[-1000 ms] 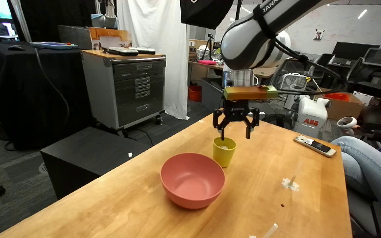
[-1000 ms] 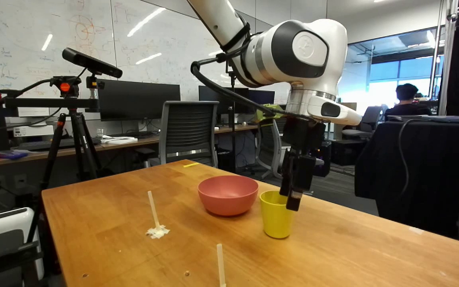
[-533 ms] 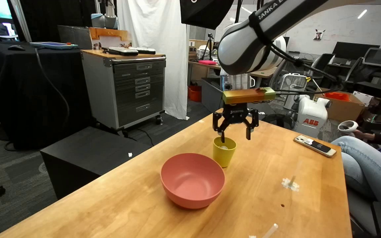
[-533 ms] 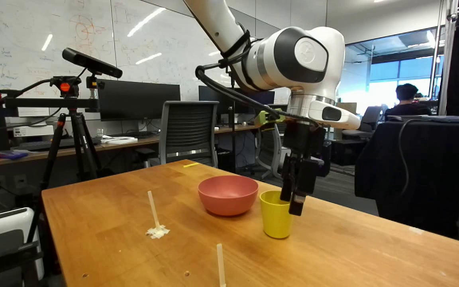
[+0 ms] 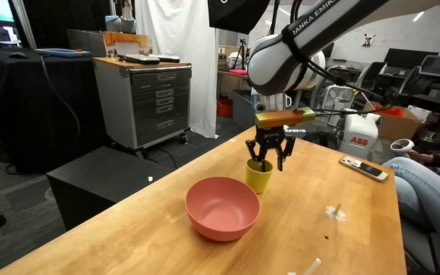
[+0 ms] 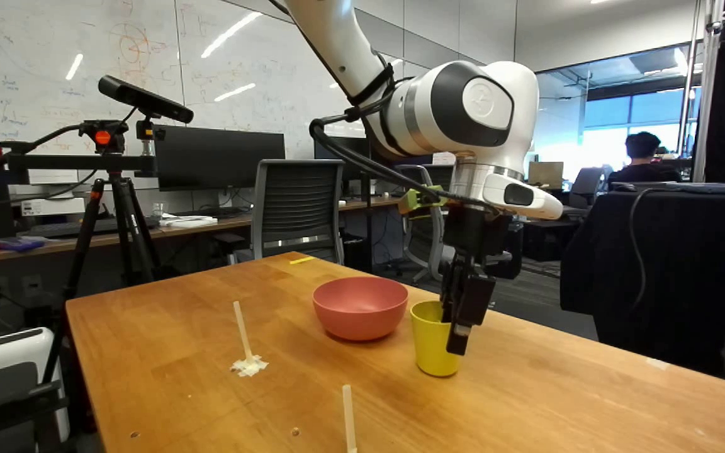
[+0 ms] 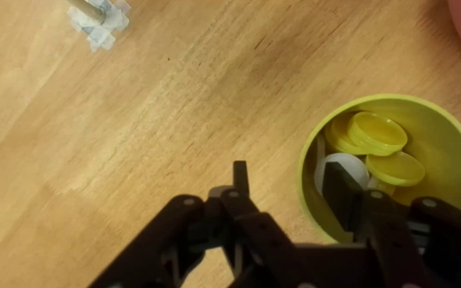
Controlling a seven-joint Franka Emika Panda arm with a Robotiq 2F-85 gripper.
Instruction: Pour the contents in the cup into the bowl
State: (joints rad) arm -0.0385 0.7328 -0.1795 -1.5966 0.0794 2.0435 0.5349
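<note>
Since a second ago: arm [image 5: 319, 34] and end effector [image 5: 271, 169] have come down, and the end effector has narrowed part-way. Cup [image 5: 257, 184] and bowl [image 5: 222, 208] haven't shifted.

Left to right in an exterior view: black-draped stand [image 5: 33, 107], mouse [image 5: 18, 55] on top. Then grey drawer cabinet [image 5: 143, 107], low black box [image 5: 105, 175] in front of it, white curtain [image 5: 201, 76] just right of it.

Worktop [image 5: 128, 240] is wood. Bowl sits on it, pink, wide and round. Cup next, plain yellow, upright on the worktop, just beside the bowl; wrist view shows wood between the two, so apart.

Contents [image 7: 378, 132] are in the cup: several yellow discs, at least one white piece [image 7: 352, 164].

End effector straddles the cup wall: inner finger [image 7: 336, 196] down inside the cup, outer finger [image 7: 240, 176] outside. They stand further apart than the wall is thick; wood shows between outer finger and cup, so cup isn't clamped. Inner finger partly covers the white piece in wrist view; can't tell if they touch.

Further right: thin stick [image 5: 338, 208] standing in a patch of tape [image 5: 340, 217] on the worktop, white ABB robot [image 5: 361, 131] beyond the far edge, phone [image 5: 363, 168] lying near the worktop's right edge, white controller [image 5: 402, 145] held by a person [image 5: 414, 187] in jeans.
</note>
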